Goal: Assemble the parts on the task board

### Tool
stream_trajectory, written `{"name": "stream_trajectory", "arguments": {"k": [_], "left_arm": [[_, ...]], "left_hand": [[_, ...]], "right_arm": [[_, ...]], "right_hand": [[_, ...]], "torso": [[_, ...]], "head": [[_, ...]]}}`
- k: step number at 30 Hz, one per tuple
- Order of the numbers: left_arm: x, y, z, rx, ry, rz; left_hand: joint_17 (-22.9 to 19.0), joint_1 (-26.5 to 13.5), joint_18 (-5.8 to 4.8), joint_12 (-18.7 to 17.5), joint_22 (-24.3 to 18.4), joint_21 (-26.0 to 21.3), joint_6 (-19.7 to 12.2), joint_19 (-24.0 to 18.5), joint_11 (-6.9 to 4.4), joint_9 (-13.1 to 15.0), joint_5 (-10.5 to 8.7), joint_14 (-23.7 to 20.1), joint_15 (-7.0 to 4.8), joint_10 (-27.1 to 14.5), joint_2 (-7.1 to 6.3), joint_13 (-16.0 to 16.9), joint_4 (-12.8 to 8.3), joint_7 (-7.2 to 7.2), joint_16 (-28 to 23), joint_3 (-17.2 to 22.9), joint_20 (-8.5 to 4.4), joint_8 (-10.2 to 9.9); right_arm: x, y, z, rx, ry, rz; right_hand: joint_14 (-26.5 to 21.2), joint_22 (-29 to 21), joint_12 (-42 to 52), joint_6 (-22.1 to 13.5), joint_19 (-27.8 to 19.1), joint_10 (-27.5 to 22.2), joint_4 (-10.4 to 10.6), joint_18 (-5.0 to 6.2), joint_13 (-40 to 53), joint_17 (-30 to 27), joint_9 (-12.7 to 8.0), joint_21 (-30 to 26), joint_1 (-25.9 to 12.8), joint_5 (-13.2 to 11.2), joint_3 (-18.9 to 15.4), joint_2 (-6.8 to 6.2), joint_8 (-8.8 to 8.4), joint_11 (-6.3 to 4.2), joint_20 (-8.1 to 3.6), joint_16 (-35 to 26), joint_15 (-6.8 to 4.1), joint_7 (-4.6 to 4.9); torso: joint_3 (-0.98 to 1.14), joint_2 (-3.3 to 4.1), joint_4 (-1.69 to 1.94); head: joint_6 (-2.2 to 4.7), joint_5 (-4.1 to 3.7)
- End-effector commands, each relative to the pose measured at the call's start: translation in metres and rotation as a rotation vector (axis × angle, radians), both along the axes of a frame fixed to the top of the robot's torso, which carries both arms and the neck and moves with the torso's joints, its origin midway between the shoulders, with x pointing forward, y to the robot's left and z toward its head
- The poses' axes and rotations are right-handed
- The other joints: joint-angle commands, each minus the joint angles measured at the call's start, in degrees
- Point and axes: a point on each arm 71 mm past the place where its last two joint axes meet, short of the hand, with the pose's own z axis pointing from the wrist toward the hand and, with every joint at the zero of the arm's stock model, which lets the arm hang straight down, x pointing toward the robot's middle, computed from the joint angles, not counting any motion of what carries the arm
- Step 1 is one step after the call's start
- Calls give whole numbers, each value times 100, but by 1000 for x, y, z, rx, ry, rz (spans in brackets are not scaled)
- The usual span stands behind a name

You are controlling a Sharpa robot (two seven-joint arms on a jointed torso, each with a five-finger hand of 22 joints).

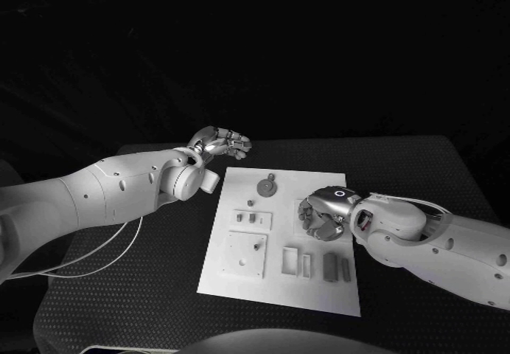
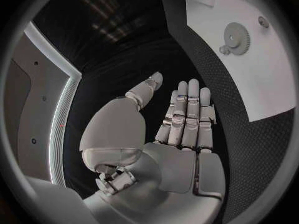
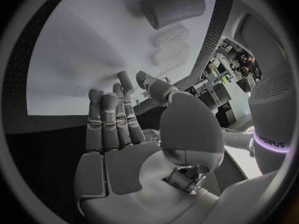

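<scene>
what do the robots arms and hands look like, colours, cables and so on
Both arms have smooth white rounded shells with small dark dots. Each ends in a silver, segmented robot hand: left robot hand, right robot hand. A thin white cable loops beside the left arm; another runs along the right forearm.

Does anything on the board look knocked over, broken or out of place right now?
Nothing stands out. The task board lies flat on the table, the parts lie apart on it, among them a round gear. The left hand and the right hand hold nothing.

Robot lab: black test table, equipment clutter.
</scene>
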Motion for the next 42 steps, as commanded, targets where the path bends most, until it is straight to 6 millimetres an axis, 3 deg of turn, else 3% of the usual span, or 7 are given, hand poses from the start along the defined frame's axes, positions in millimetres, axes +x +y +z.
{"name": "stream_trajectory", "arguments": {"k": [1,11,18,21,42], "left_arm": [[0,-2,1,-12,-4,-13],[0,-2,1,-12,-2,-14],[0,-2,1,-12,-2,-15],[0,-2,1,-12,-2,-15],[1,0,1,-10,-4,-9]], "left_hand": [[7,-21,56,20,10,-30,-34,-5,-11,-1,-13,-2,41,-31,30,-10,11,-18,-25,-30,38,-1],[12,-24,56,21,12,-32,-35,-5,-10,0,-14,-2,42,-32,33,-10,14,-18,-30,-31,38,1],[16,-26,56,20,14,-34,-36,-5,-10,0,-15,-3,42,-33,35,-11,15,-18,-33,-31,39,2],[18,-26,56,20,15,-35,-36,-5,-10,0,-15,-3,42,-34,36,-11,16,-18,-35,-31,39,2],[30,-25,57,21,21,-40,-41,-5,-9,1,-13,-3,43,-37,42,-13,18,-17,-44,-30,40,4]], "right_arm": [[-1,2,0,-6,-21,16],[-1,6,0,-11,-41,23],[0,8,1,-13,-95,16],[0,9,1,-20,-105,15],[-5,4,14,74,-138,0]], "right_hand": [[18,85,40,71,63,82,29,87,-9,-15,-7,29,54,-38,81,7,47,-24,-19,34,-44,-5],[98,91,130,257,144,292,82,87,-6,-18,21,79,56,-56,209,215,151,-109,-74,89,-127,-85],[231,111,230,487,286,530,-12,87,16,46,76,206,112,-55,342,474,284,-212,-159,226,-227,-184],[270,112,262,568,339,620,-63,87,22,92,109,269,93,-55,399,516,334,-252,-196,284,-268,-219],[347,97,323,670,435,765,-141,87,54,185,205,389,49,-55,593,529,413,-318,-269,355,-333,-270]], "torso": [[3,-1,-4],[2,1,-3],[3,1,1],[4,1,3],[-4,-4,-4]], "head": [[-6,6],[-10,-1],[-15,-2],[-18,-7],[-3,7]]}}
